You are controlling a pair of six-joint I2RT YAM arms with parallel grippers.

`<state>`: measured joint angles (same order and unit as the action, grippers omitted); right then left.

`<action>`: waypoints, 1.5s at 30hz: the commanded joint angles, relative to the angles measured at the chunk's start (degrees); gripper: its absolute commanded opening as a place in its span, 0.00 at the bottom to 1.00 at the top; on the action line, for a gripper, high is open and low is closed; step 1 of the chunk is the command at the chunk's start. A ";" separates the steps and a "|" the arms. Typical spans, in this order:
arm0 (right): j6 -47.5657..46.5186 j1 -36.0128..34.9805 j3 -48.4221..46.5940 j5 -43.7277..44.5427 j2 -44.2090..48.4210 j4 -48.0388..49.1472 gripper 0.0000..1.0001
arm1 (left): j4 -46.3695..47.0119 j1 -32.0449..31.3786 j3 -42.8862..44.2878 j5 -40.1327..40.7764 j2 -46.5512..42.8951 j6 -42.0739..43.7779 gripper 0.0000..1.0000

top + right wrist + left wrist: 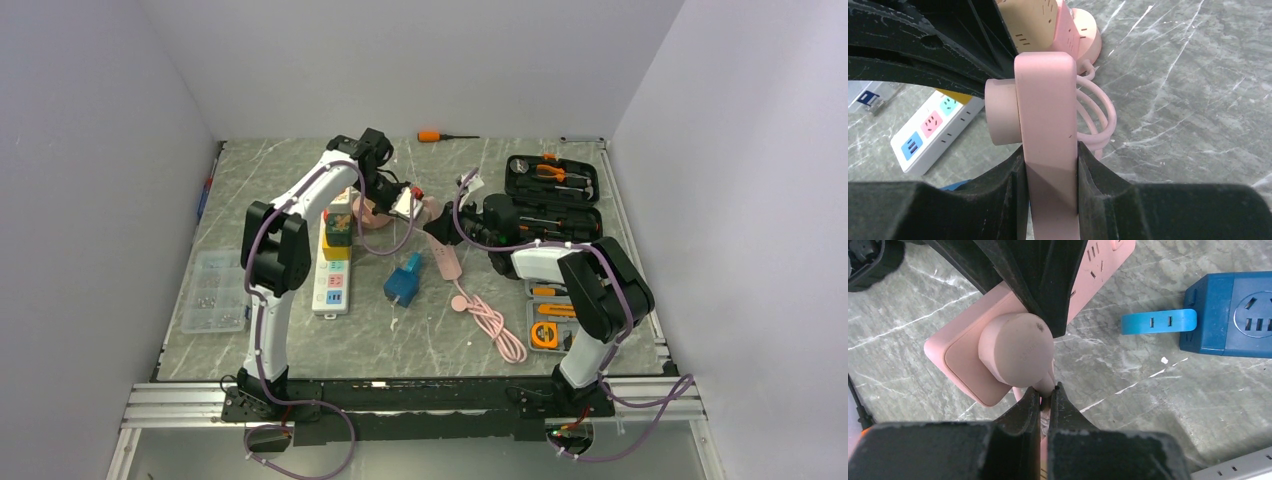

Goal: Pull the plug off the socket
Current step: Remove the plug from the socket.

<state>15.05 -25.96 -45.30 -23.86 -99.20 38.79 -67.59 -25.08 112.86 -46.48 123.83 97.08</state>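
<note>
At least two pink power strips show: the nearer pink strip (1047,125) and the farther pink strip (1040,22). There is one white power strip (332,280), one blue cube socket (404,282), two pink plugs (1015,347), one orange-handled screwdriver (445,135), one open tool case (552,180) and one clear parts box (213,292).

Wearing white shells over the long links of the left arm (300,195) and right arm (540,262), swelling into black housings at the joints. Carrying purple cables (349,432) along both, looping down past the black base plates (262,398). Ending in matt black, wedge-shaped fingers on the left gripper (1049,395) and right gripper (1050,150), showing pale scuffing along the edges.
</note>
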 commanded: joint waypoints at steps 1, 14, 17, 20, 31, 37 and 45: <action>-0.88 5.94 -1.65 31.07 -3.14 0.96 0.00 | -22.79 -4.34 -2.47 -13.66 -8.89 2.96 0.00; 0.42 7.33 -3.66 37.55 -4.25 -4.69 0.00 | -22.85 -4.67 -5.56 -12.06 -12.05 5.31 0.00; 0.90 7.45 -4.58 41.81 -4.21 -7.32 0.00 | -22.87 -4.78 -5.18 -11.90 -12.15 5.40 0.00; 2.51 7.86 -5.60 44.89 -4.07 -10.62 0.00 | -22.86 -4.88 -5.00 -11.54 -12.12 5.29 0.00; -3.88 5.09 -3.96 53.00 -2.57 -7.71 0.00 | -22.92 -4.88 -5.02 -11.53 -12.23 5.41 0.00; -0.53 5.34 -6.43 53.51 -3.44 -13.14 0.00 | -22.89 -4.97 -5.69 -11.53 -12.87 5.62 0.00; 0.57 7.77 6.42 32.56 1.16 8.22 0.02 | -22.87 -4.27 -6.35 -11.53 -13.24 5.21 0.00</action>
<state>18.20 -28.60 -43.05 -11.94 -97.01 39.62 -60.51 -25.74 107.90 -43.75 119.90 101.38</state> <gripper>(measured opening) 0.362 0.053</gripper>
